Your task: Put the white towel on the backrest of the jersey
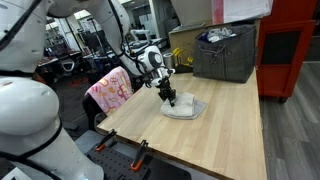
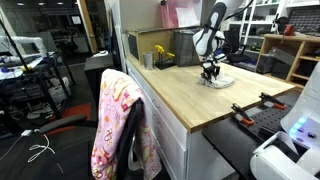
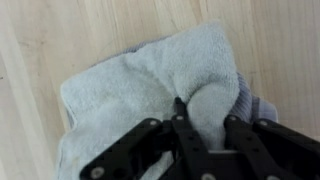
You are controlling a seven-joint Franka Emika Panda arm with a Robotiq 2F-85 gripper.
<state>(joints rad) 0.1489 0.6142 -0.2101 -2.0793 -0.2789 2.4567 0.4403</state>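
A white towel lies crumpled on the light wooden table; it also shows in both exterior views. My gripper is pressed down on it, and its black fingers stand part open around a raised fold of the cloth. In the exterior views the gripper stands upright on the towel. A pink patterned cloth hangs over a chair backrest beside the table, also seen at the table's near side.
A dark grey bin stands at the back of the table. A yellow object sits near the table's far corner. Orange clamps grip the near table edge.
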